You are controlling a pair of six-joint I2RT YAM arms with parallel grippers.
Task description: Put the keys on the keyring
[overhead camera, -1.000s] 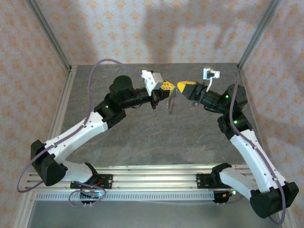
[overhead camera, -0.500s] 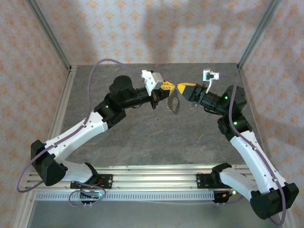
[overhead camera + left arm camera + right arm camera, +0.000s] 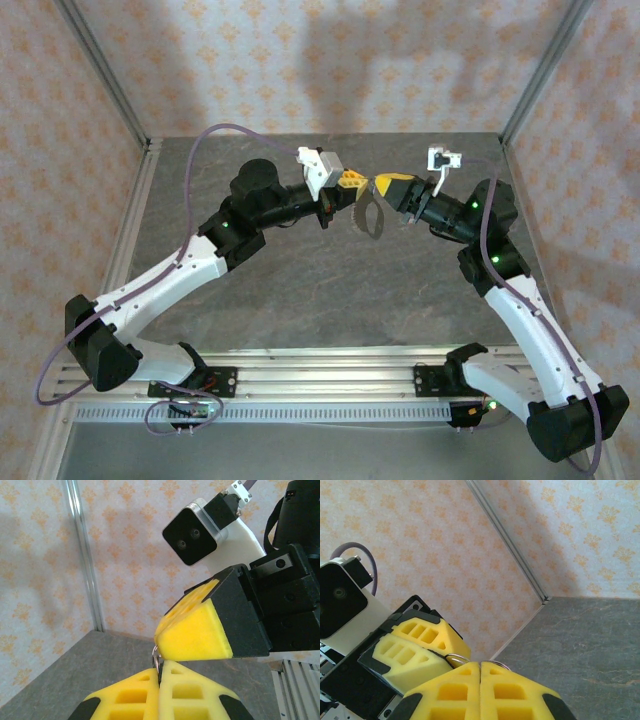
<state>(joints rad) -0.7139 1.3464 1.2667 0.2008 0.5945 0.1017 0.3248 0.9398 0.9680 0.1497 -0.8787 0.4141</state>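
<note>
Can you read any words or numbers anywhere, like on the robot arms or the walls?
No readable text anywhere.
The yellow foam claw pads are blank, the peach wallpaper has only flower shapes, and the small circuit board by the front rail is too tiny to read.

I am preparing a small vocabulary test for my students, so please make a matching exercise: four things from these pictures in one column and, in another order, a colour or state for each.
Things:
1. keyring
2. left gripper
3. table
4. cable over the left arm

Descriptions:
a. dark grey, stone pattern
b. purple, arched
c. thin loop hanging in the air
d. shut, yellow fingers pressed together

Pairs: 1-c; 2-d; 3-a; 4-b
</note>
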